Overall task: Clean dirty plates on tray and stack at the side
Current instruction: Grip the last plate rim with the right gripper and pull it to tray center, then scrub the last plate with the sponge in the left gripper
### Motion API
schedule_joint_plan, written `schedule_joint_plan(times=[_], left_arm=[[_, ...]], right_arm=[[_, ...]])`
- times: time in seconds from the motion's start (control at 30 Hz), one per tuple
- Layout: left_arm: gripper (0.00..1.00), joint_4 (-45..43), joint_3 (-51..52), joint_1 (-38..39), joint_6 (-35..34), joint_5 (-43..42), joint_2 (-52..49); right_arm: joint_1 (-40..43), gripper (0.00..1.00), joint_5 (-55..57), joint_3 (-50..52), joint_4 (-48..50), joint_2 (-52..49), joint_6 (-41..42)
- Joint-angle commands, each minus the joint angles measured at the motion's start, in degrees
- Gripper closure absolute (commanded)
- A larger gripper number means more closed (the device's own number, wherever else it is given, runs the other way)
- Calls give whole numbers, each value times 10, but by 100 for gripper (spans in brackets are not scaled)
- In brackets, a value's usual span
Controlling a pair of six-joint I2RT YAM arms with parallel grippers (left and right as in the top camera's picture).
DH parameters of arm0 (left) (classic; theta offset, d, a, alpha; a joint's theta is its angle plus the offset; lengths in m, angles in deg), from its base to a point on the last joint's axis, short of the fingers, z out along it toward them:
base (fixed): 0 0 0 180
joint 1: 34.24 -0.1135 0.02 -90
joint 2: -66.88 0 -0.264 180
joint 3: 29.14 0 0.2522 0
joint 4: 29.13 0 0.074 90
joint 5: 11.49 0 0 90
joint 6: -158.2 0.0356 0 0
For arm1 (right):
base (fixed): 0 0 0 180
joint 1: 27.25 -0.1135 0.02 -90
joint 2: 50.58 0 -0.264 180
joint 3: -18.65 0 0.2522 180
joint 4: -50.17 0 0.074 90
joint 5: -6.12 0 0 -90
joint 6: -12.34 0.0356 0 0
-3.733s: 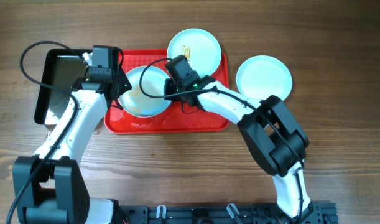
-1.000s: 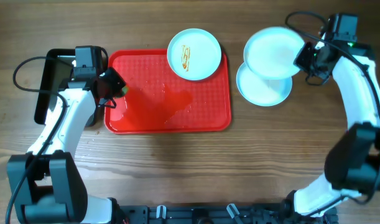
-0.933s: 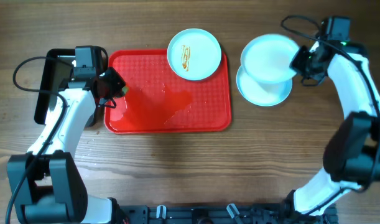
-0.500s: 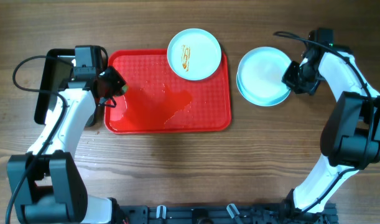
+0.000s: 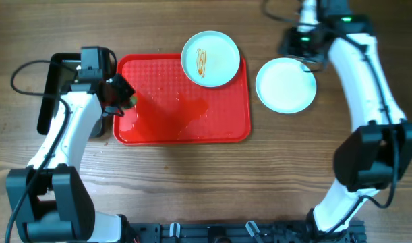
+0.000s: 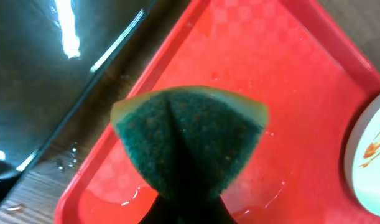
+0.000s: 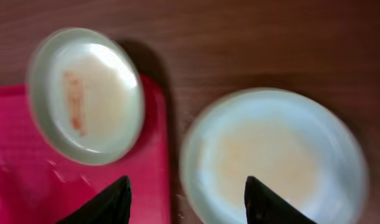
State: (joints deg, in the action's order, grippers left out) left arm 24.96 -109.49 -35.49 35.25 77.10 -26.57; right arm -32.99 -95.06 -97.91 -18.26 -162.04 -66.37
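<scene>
My left claw (image 5: 123, 101) is pinched shut on a green sponge (image 6: 190, 140), which is folded into a wedge ahead of the fingertips. It hangs just inside the left rim of the red tray (image 5: 185, 125), and immediately outboard of that rim lies a black pan (image 5: 57, 88). To the claw's right the wet tray floor runs bare as far as one of the plates (image 5: 210, 59). This one is streaked orange-brown, sits at the tray's far right corner and overhangs the far rim. My right claw (image 7: 190, 199) is spread, with nothing between its fingertips (image 7: 118, 199). Its view is blurred. Below and ahead of it a clean pale plate (image 5: 286, 85) rests on the wooden table (image 5: 192, 182), just clear of the tray's right edge; whether another plate lies under it I cannot tell. The streaked plate lies to this claw's left, apart from the clean one. Bare wood surrounds the clean plate on its other sides.
</scene>
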Motion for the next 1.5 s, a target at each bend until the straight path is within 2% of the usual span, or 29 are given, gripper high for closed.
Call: schedule_joint_plan(times=[0.0,0.23,0.3,0.47,0.6,0.63,0.87,0.93,1.0,1.1,1.13,1.17,1.27,1.4,1.47], left_arm=[[96,39,-62,-1,14,17,-1],[96,121,-151,32,144,10,-25],[96,120,-153,51,179,8,-35],[96,121,-151,60,175,8,-55],[96,125,-151,60,173,4,-71],[96,125,-151,60,173,4,-71],[96,118,-151,60,173,4,-71],[96,116,-151,60,173,4,-71],[96,116,-151,60,173,4,-71],[96,116,-151,60,173,4,-72],[96,116,-151,60,172,4,-74],[96,116,-151,60,171,4,-77],[96,116,-151,60,171,3,-87],[96,116,-151,60,171,-3,-101],[96,115,-151,60,171,-10,-108]], right_arm=[[-67,41,12,-3,48,-26,56],[-109,46,48,-3,113,-118,84],[-111,52,28,-3,123,-146,84],[-135,71,17,-2,124,-200,101],[-157,94,17,9,116,-209,117],[-163,96,17,9,109,-209,117],[-227,94,3,8,17,-209,133],[-229,74,-6,-2,15,-207,124],[-227,64,-12,-12,41,-207,90],[-226,44,8,-6,126,-208,-21],[-226,42,30,2,146,-208,-24],[-226,42,33,7,157,-208,-24],[-227,51,25,17,155,-214,-20],[-227,67,21,17,110,-219,57],[-227,70,5,17,97,-221,72]])
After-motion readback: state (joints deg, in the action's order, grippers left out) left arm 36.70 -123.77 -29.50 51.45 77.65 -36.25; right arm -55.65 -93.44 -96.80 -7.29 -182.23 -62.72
